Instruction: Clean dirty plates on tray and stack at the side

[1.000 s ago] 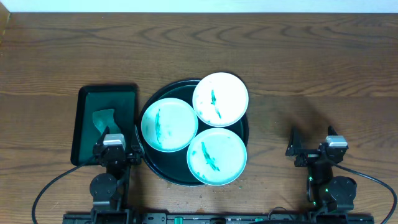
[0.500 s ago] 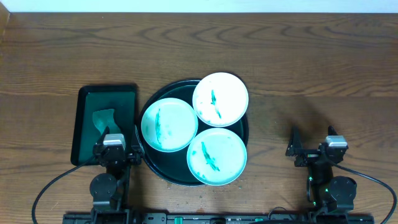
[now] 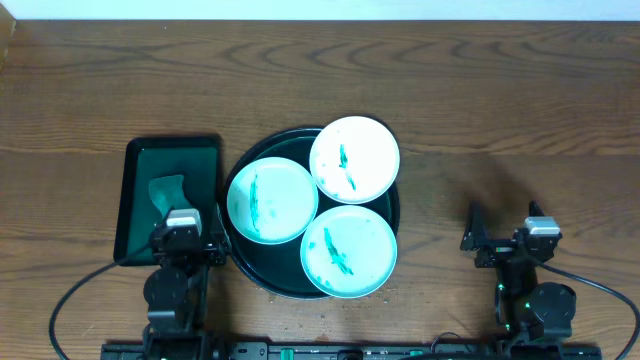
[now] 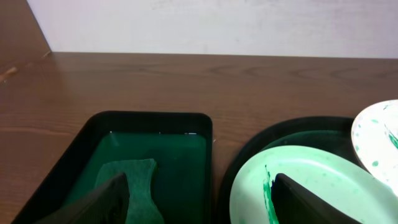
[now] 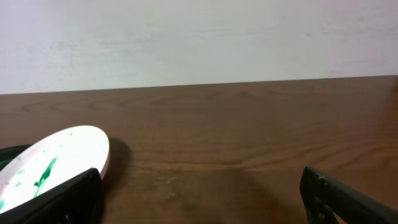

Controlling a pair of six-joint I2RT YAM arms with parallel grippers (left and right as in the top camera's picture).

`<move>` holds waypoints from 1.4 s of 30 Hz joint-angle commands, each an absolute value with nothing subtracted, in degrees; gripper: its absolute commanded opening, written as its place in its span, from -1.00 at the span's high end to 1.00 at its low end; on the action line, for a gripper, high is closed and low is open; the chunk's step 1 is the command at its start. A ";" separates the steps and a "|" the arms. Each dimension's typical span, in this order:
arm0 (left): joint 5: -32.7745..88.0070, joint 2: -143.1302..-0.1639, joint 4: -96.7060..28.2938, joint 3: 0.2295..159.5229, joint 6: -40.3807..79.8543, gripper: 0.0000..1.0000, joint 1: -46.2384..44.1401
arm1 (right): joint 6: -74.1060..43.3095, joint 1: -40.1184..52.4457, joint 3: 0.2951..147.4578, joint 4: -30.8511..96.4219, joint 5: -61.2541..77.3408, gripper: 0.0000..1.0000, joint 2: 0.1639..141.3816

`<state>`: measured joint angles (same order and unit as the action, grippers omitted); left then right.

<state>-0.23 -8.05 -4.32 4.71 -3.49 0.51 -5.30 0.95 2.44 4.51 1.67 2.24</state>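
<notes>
Left gripper (image 3: pixel 186 243) beside tray (image 3: pixel 245 256), right gripper (image 3: pixel 505 238) apart, both jaws spread.

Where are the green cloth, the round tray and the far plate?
green cloth (image 3: pixel 168 192): overhead view, its middle.
round tray (image 3: pixel 262 262): overhead view, bare near-left floor.
far plate (image 3: pixel 354 158): overhead view, its centre.

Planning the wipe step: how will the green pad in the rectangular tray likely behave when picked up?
The green pad looks thin with an uneven edge, so probably floppy and light. It lies flat on the glossy floor of the rectangular tray, so it may be damp and cling.
</notes>
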 commanded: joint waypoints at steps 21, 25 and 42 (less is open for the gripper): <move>-1.04 -55.51 -34.57 57.54 -4.23 -0.47 0.73 | -1.08 0.45 47.09 30.57 3.53 -0.99 50.98; 1.28 -66.26 -48.84 71.07 -3.57 -0.48 2.13 | -0.97 0.45 58.41 40.95 5.19 -0.98 63.11; 9.04 -90.80 -62.81 84.44 -2.63 -0.48 4.40 | -10.96 6.85 68.55 40.45 32.34 -0.54 86.19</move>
<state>9.04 -89.54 -62.67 83.42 -3.03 4.08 -5.50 3.07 67.66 41.15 27.24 83.72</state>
